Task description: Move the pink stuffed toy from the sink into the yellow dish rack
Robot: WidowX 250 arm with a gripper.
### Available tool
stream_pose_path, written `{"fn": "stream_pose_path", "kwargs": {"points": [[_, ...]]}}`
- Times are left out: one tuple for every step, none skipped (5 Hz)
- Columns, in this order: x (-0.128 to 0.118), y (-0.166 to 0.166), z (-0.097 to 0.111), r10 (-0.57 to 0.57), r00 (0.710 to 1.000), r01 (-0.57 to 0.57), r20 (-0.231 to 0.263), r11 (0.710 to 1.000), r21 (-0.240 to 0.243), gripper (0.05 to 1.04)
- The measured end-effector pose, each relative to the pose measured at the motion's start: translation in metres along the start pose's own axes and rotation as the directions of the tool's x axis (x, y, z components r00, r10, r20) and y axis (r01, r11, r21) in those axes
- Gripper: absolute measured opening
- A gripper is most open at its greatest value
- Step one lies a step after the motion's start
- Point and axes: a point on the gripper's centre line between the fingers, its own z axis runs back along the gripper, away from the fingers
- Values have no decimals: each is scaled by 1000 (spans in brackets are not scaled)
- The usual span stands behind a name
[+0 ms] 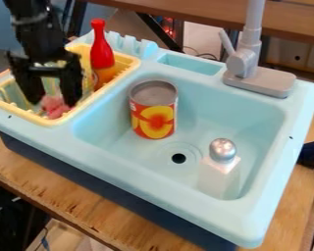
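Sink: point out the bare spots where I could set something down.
Basin floor: the widest patch lies between the can, the silver-topped shaker and the wall below the faucet; a smaller one lies in front of the can, picture-left of the drain. The yellow rack is crowded, with the red bottle, the pink item and the gripper.

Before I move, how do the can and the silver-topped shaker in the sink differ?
The can is round and wide, while the shaker is narrower with a squarish body. The can has a flat grey top; the shaker has a domed silver one. The can wears a red and yellow label, whereas the shaker's body is whitish. Both stand upright in the basin.
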Motion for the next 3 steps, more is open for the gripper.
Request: {"fn": "stream_pose_path", "kwargs": {"points": [[-11,-19,24,-20,1000,19,22,999,48,1001],[-30,-45,41,-131,991,129,31,989,69,1001],[-45,-82,41,-281,959,282,-31,958,49,1001]]}}
